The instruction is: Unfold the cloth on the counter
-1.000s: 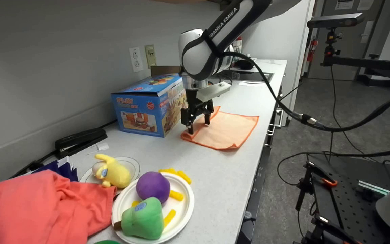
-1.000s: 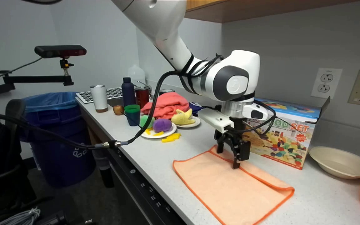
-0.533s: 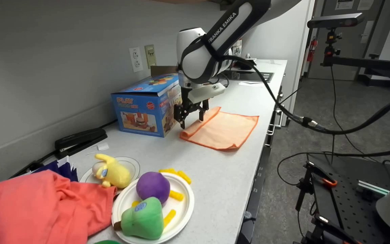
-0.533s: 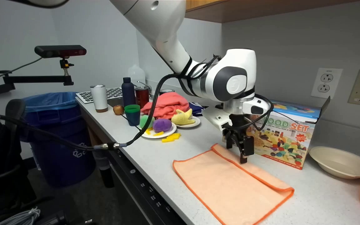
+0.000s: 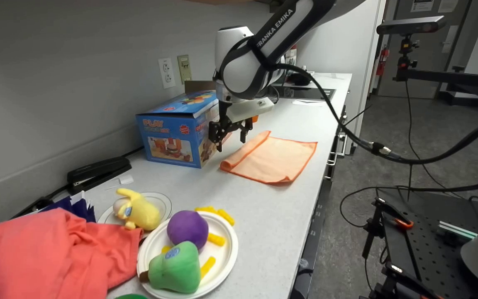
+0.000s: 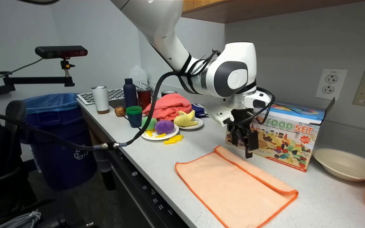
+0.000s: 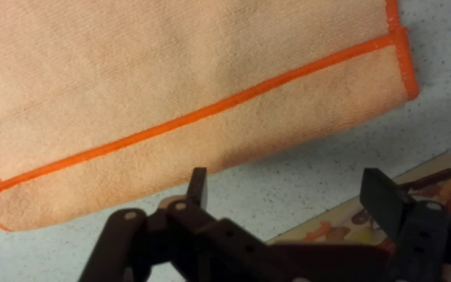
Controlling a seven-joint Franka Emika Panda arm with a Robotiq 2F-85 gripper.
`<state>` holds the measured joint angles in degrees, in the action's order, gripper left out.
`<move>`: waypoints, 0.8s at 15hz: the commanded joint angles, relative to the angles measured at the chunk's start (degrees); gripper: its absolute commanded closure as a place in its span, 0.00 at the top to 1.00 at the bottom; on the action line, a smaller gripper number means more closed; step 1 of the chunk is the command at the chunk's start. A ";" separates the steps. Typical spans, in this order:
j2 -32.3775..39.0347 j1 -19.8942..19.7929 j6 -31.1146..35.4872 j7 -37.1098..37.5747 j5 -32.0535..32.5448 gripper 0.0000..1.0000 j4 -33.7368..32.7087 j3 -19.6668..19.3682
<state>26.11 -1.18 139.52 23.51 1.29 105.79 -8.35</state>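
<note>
The claw (image 7: 288, 188) has just been lifted away from the cloth (image 6: 235, 186) and carried towards the toy box (image 6: 284, 142); a moment ago it was seen lower, down at the cloth itself. It is now held above the counter (image 5: 259, 216), about between cloth and box, with its jaws spread wide and nothing gripped. The cloth has hardly been shifted by this: it is spread on the counter just beside the box, mostly flat, but in an exterior view a narrow flap (image 5: 245, 150) is seen turned over along its left side, from the near corner to the far one, and in the wrist view the orange hem (image 7: 225, 103) of that flap lies on top of the cloth. So the unfolding is judged to be nearly done, with this flap not yet opened. For that, the hem will probably have to be caught from above and drawn left, towards the box. Little room seems to be left there, so the box might be bumped, and if the thin cloth is dragged along whole, the flat part could be rucked up.
</note>
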 commanded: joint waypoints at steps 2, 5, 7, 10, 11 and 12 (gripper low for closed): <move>-3.46 -2.42 -3.85 -9.88 -3.40 1.00 2.73 2.34; -1.92 -1.45 -3.71 -9.09 -2.73 1.00 1.47 1.36; -1.96 -1.51 -3.77 -9.39 -2.82 1.00 1.58 1.40; -1.79 -1.50 -3.75 -9.38 -2.82 1.00 1.59 1.40; -1.79 -1.50 -3.75 -9.38 -2.82 1.00 1.58 1.40; -1.79 -1.50 -3.75 -9.38 -2.82 1.00 1.58 1.40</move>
<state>24.32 -2.47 135.90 14.08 -1.64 107.47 -7.14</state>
